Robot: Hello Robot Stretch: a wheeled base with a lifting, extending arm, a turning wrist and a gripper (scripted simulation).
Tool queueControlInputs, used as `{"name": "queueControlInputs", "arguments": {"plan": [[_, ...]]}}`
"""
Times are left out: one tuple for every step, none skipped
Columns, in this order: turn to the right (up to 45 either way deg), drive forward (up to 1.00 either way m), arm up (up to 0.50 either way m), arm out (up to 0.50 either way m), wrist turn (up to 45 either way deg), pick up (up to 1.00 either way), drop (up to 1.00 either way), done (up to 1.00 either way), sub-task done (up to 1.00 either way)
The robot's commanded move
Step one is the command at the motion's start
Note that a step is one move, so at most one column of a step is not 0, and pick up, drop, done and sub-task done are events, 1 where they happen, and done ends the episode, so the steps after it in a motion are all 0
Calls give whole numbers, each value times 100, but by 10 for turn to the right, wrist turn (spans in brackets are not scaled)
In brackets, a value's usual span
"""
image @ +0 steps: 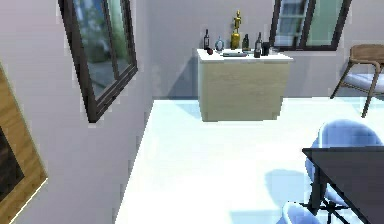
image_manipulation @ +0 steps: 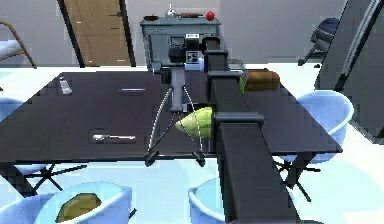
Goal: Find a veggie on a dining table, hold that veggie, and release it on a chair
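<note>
In the arm side view, a dark desk (image_manipulation: 90, 115) is seen stretching across the middle. The arm (image_manipulation: 235, 140) rises as a dark square bar from the bottom edge over the desk's near side. The pincer (image_manipulation: 177, 155) is seen left of the arm, its dark body above and its two thin fingers (image_manipulation: 155, 140) slanting down toward the desk's near edge.

A yellow-green veggie (image_manipulation: 195, 122) is seen lying on the desk, just beside the arm on its left and close by the fingers. Whether it is touched cannot be told. The pincer is spread wide, and nothing is held by it.

A brown loaf-like block (image_manipulation: 262, 80) is set on the desk right of the arm. Cutlery (image_manipulation: 113, 137) is laid well to the left. Pale blue chairs (image_manipulation: 325, 110) are placed around the desk. On the seat of the one at the bottom left (image_manipulation: 122, 192) a green-brown lump (image_manipulation: 85, 203) is seen. A grey cabinet (image_manipulation: 165, 40) and a wooden door (image_manipulation: 95, 30) are seen beyond.

In the forward view, a pale desk (image: 243, 88) is set against the far wall, with bottles (image: 208, 42) and a gold statuette (image: 237, 28) on it. A dark-framed window (image: 100, 50) is seen on the left wall. A wooden chair (image: 362, 75) is seen at the right.
</note>
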Motion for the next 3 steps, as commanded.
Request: {"name": "queueControlInputs", "arguments": {"plan": [[0, 0, 0, 0, 450, 0, 0, 0, 0], [0, 0, 0, 0, 450, 0, 0, 0, 0], [0, 0, 0, 0, 450, 0, 0, 0, 0]]}}
